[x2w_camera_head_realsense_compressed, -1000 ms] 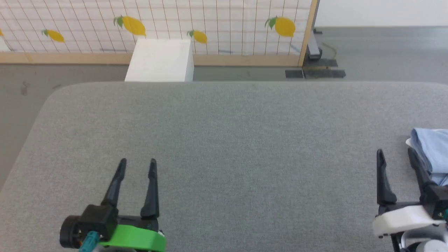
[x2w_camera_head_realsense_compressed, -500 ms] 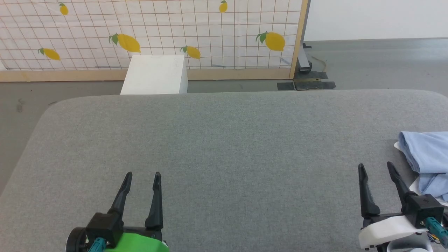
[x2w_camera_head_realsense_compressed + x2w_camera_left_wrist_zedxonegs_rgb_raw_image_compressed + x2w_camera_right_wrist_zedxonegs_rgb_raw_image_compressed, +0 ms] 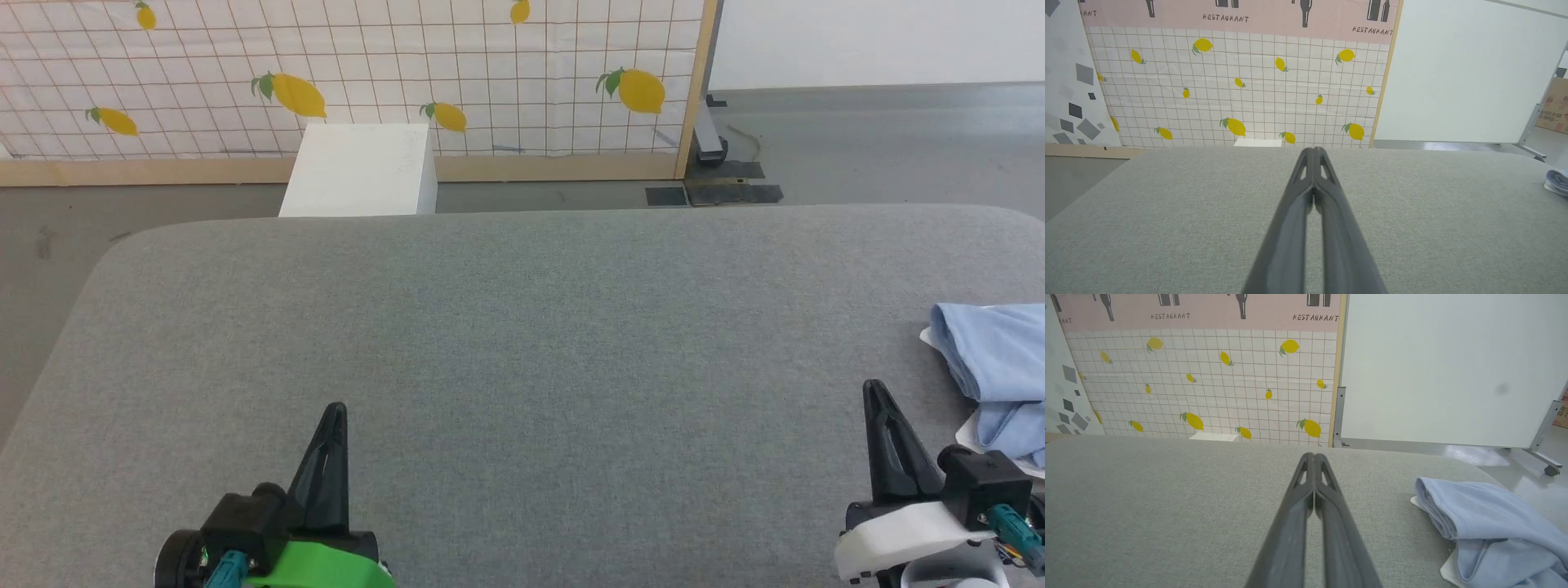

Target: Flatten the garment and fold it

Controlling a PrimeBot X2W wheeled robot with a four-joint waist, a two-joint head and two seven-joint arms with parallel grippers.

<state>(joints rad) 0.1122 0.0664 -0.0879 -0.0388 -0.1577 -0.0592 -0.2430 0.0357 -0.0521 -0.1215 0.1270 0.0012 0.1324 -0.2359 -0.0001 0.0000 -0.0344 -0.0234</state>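
The garment [image 3: 996, 359], a light blue shirt of soft fabric, lies bunched at the right edge of the grey table [image 3: 522, 327]; the right wrist view has it [image 3: 1490, 522] at lower right, with a bit of white under it. My right gripper [image 3: 875, 390] is shut and empty, just left of the garment and apart from it; its fingers [image 3: 1312, 457] meet at the tips. My left gripper [image 3: 335, 412] is shut and empty over the table's near left, and its tips [image 3: 1313, 152] touch. A sliver of the garment [image 3: 1557, 179] shows at the far right of the left wrist view.
A white box [image 3: 359, 167] stands on the floor beyond the table's far edge. Behind it is a lemon-patterned screen [image 3: 490, 73] with a wooden frame. A white panel on wheels [image 3: 1453, 367] stands to the right.
Both grippers have closed from open to shut, with nothing between their fingers. The head camera tilted up a little over the second. The garment lies as before.
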